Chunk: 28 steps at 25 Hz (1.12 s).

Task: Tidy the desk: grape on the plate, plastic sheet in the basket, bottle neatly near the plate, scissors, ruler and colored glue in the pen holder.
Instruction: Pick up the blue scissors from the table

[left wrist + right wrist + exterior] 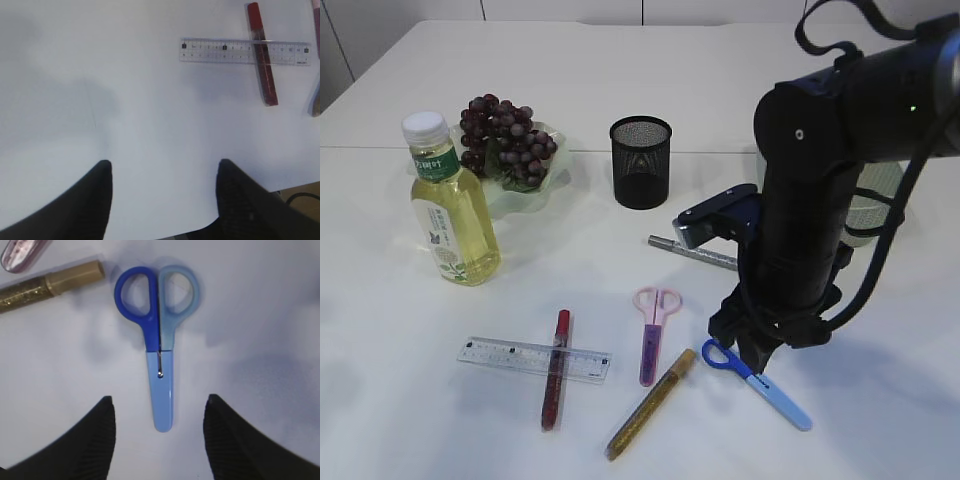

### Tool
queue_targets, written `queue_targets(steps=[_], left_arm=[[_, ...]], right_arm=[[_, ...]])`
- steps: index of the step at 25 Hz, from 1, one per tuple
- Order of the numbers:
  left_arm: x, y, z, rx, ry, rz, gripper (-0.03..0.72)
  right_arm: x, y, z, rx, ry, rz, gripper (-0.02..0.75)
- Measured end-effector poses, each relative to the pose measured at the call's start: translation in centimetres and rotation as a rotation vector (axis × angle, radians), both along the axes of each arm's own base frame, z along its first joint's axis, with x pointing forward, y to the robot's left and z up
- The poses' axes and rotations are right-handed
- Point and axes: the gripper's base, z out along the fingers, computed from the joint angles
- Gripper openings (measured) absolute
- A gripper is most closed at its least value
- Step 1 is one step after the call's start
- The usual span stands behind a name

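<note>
Clearly the step in hand is picking up the blue scissors (160,347), which lie flat on the white counter (400,420) at the front right, closed, with the sheathed blades toward the right tool (159,440) and the finger loops away from it. In the right wrist view that tool hangs just above them with its fingers apart, one on each side of the light blue sheath and touching nothing. The line-up looks good, so my advice is to keep it: come straight down without drifting sideways, let the fingertips reach the counter on both sides of the sheath, and only then close. Gripping across the sheath or just below the pivot should hold better than gripping at the loops, and it leaves the blade end free to go first into the mesh pen holder (641,160), which stands well apart at the back of the counter, left of the arm.

One risk is the gold glitter glue (50,285), whose cap lies near the darker loop; a skewed approach could nudge it. The pink scissors (655,330) are farther off.

The left tool (162,185) also stands apart, empty, over bare counter, with the ruler (245,51) and the red glue pen (262,52) crossing it some way ahead.
</note>
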Motion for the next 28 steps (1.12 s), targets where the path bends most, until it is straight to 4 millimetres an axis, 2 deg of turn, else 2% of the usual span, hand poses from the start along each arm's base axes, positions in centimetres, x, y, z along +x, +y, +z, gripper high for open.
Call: queue_targets(steps=[8,15,23,28], left_arm=[[0.0,0.0,0.0,-0.002,0.000,0.000,0.475],[0.0,0.0,0.0,-0.002,0.002,0.000,0.468],[0.0,0.0,0.0,-0.003,0.002,0.000,0.460],[0.0,0.0,0.0,-0.003,0.002,0.000,0.457]], right_arm=[[0.8,0.5,-2.6,-0.010,0.018,0.045,0.438],[1.3,0.9,-3.4,0.018,-0.006,0.036,0.438],[1.5,1.0,-5.4,0.003,0.030,0.034,0.438],[1.7,1.1,-5.7,0.010,0.019,0.032,0.438]])
